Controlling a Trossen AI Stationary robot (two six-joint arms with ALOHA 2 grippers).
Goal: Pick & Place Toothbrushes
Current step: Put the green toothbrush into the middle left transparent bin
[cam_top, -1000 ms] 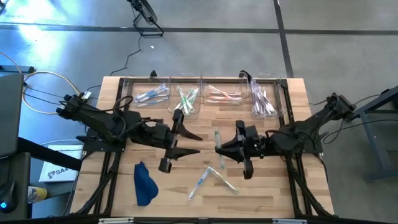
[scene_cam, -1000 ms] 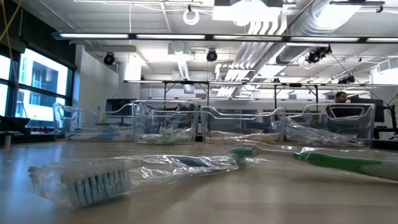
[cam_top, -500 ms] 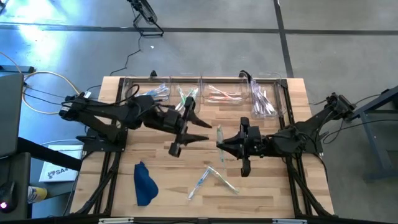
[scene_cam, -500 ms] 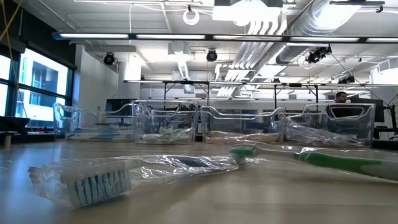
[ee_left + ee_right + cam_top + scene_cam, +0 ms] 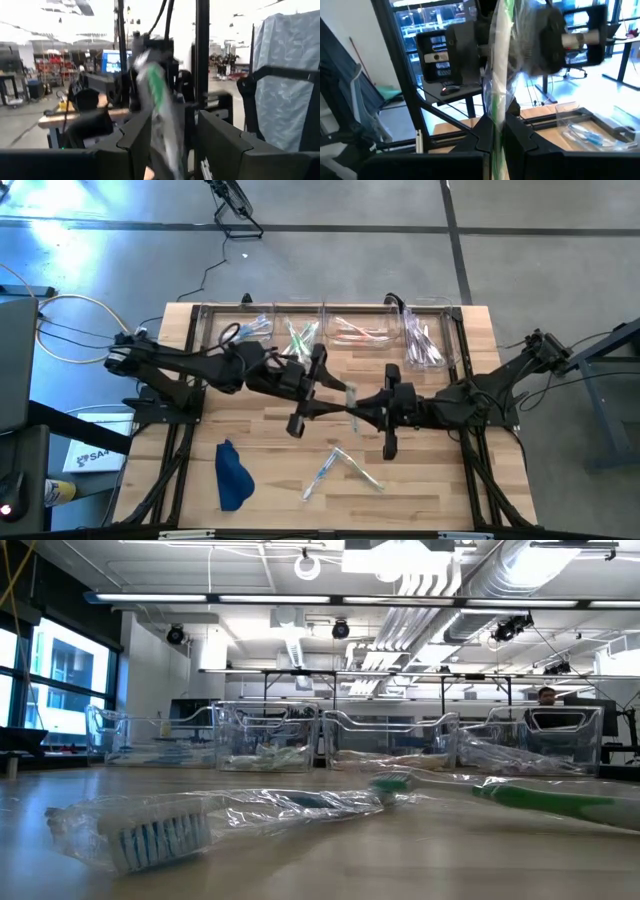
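Observation:
My right gripper (image 5: 358, 408) is over the middle of the table, shut on a green toothbrush (image 5: 350, 394) in a clear wrapper. My left gripper (image 5: 335, 396) faces it from the left and is open. Its two fingers (image 5: 135, 142) stand on either side of that toothbrush (image 5: 159, 107); I cannot tell whether they touch it. Two more wrapped toothbrushes (image 5: 325, 470) (image 5: 362, 471) lie flat on the table near its near edge. The low view shows them close up, one with blue bristles (image 5: 165, 835) and one green (image 5: 550, 802). Other toothbrushes lie in the bins. My right gripper pinches the wrapped green toothbrush by its handle (image 5: 495, 117) between its two fingers (image 5: 520, 135). It reaches in level from the table's right. The toothbrush is lifted clear of the table and sticks out beyond the fingertips, into the gap of the left gripper.
Four clear plastic bins (image 5: 240, 332) (image 5: 298, 340) (image 5: 358, 332) (image 5: 425, 345) stand in a row along the far edge, each with toothbrushes inside. A dark blue cloth (image 5: 232, 475) lies at the near left. Bare wood shows around the loose toothbrushes. A person sits far back in the room (image 5: 546, 696).
My left gripper has come down slightly from near the table's middle-left and moved right toward the right gripper, staying open, until its fingers stand around the held toothbrush. My right gripper has kept hold of the toothbrush and stayed almost in place.

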